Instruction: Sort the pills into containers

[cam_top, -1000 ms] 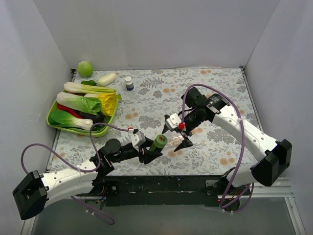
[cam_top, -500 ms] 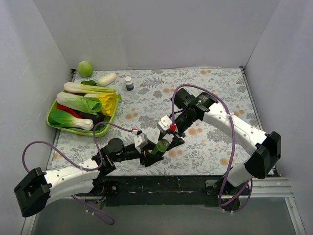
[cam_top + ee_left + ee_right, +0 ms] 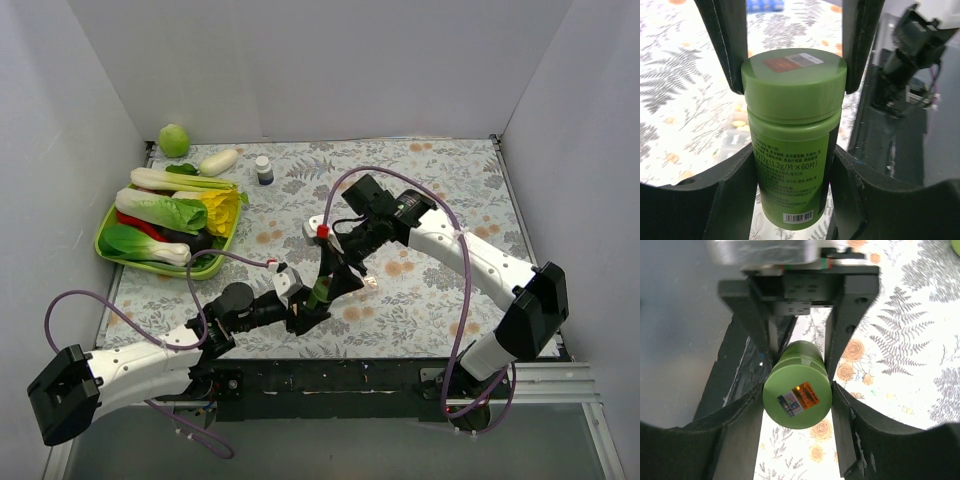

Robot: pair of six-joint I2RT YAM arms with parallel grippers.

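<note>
A green pill bottle (image 3: 321, 291) with a green cap is held tilted above the table near its front edge. My left gripper (image 3: 311, 301) is shut on the bottle's body (image 3: 792, 150). My right gripper (image 3: 336, 279) comes from the right. Its fingers (image 3: 747, 420) press both sides of the cap (image 3: 797, 399), so it is shut on the cap. The containers, a small clear strip (image 3: 369, 283), lie on the floral cloth just right of the two grippers. I see no loose pills.
A dark blue bottle with a white cap (image 3: 264, 169) stands at the back. A green tray (image 3: 205, 268) of vegetables sits at the left. A green round fruit (image 3: 174, 139) and a white vegetable (image 3: 218, 162) lie behind the tray. White walls enclose the table.
My right arm swung left and its gripper closed over the green bottle's cap. My left gripper kept hold of the bottle and shifted slightly.
</note>
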